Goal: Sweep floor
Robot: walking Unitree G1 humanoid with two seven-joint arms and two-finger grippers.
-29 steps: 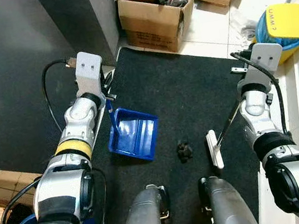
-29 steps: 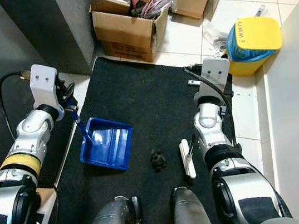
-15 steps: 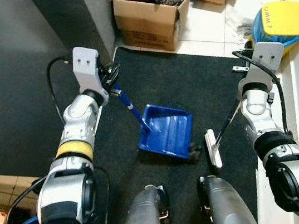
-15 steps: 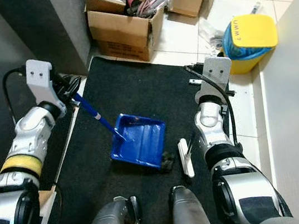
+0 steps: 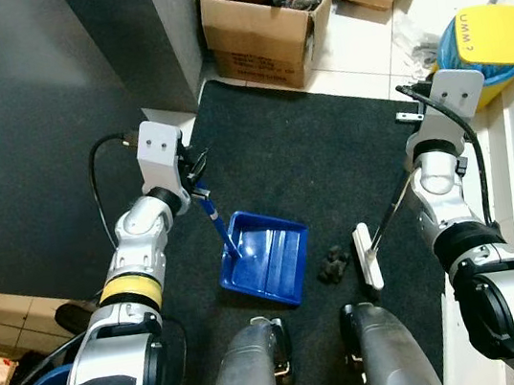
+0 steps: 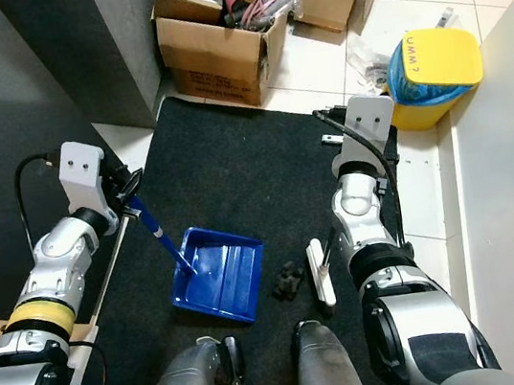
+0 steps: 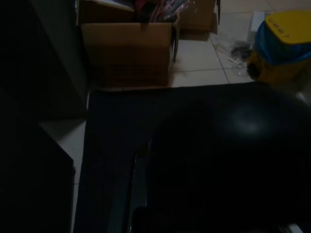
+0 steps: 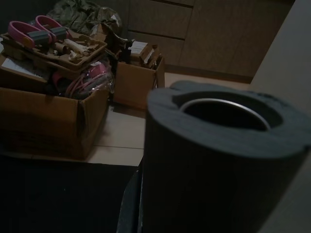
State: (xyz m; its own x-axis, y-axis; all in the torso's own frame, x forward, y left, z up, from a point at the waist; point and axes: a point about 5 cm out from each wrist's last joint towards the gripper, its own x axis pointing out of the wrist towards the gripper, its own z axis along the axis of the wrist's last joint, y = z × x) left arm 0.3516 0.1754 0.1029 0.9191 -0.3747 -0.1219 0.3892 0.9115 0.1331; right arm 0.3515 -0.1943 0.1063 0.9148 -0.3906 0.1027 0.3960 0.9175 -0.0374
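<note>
Since half a second ago the blue dustpan [image 5: 265,266] has backed away from the dark clump of dirt [image 5: 333,263]: then its open lip was right against the clump, almost touching the brush, and now a strip of black mat [image 5: 310,155] shows between lip and dirt. A full second ago the pan sat farther toward the left arm's side with the clump well clear of it, so the pan swung in and has eased off again. The clump itself has ended a little nearer the brush than it lay at first.

The left claw [image 5: 199,179] is clamped on the pan's blue handle [image 5: 218,224], which slopes down and away from it to the pan; the pan's open mouth faces across toward the right arm. The right claw [image 5: 416,169] holds the thin stick of the small white brush [image 5: 369,255], though I cannot tell how its fingers sit around it. The brush head lies below that claw, its long side running roughly parallel to the pan's lip.

What the next move turns on, as I judge it: the dirt sits between the two tools, just beside the brush head and a little apart from the pan. The right arm is nearer, and a short push toward the left arm should carry the clump in.
</note>
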